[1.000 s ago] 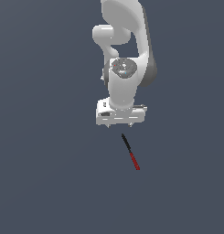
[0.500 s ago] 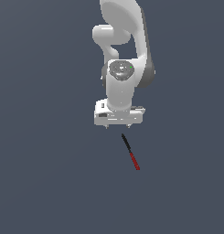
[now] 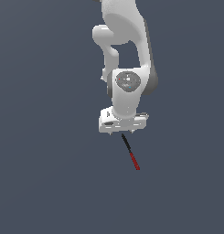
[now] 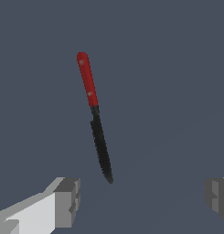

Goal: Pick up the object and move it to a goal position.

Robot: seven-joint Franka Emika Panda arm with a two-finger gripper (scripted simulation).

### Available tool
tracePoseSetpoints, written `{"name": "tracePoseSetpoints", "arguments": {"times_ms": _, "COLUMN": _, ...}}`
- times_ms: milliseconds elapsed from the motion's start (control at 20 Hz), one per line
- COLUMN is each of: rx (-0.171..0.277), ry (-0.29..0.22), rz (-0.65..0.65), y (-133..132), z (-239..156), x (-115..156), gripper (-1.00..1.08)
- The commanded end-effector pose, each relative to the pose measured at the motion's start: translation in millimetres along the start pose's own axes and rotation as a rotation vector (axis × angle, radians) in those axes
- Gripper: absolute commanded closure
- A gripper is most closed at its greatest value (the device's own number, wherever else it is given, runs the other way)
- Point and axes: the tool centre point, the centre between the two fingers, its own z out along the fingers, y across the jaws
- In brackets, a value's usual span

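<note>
One knife (image 3: pixel 130 152), half black and half red, lies at the centre of the exterior frame. One white arm (image 3: pixel 127 68) with one gripper (image 3: pixel 123 133) stands above it.

Knife (image 4: pixel 96 119) lying apart from fingers (image 4: pixel 67 202), bare floor (image 3: pixel 49 183) around

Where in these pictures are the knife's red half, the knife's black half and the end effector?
red half (image 4: pixel 87 81): wrist view, middle of the red section.
black half (image 4: pixel 101 146): wrist view, middle of the black section.
end effector (image 4: pixel 141 199): wrist view, gap midway between its open fingertips.
</note>
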Motion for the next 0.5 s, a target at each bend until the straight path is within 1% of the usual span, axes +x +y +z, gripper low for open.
{"name": "tracePoseSetpoints", "arguments": {"times_ms": 0, "rx": -0.002, "ry": 0.004, "rz": -0.037, "y": -7.8, "z": 11.9, "x": 8.5, "gripper": -0.92}}
{"name": "tracePoseSetpoints", "arguments": {"times_ms": 250, "rx": -0.005, "ry": 0.015, "rz": -0.121, "y": -26.1, "z": 39.8, "x": 26.7, "gripper": -0.92}}
{"name": "tracePoseSetpoints", "arguments": {"times_ms": 450, "rx": -0.005, "ry": 0.021, "rz": -0.168, "y": -37.2, "z": 56.5, "x": 36.0, "gripper": -0.92}}
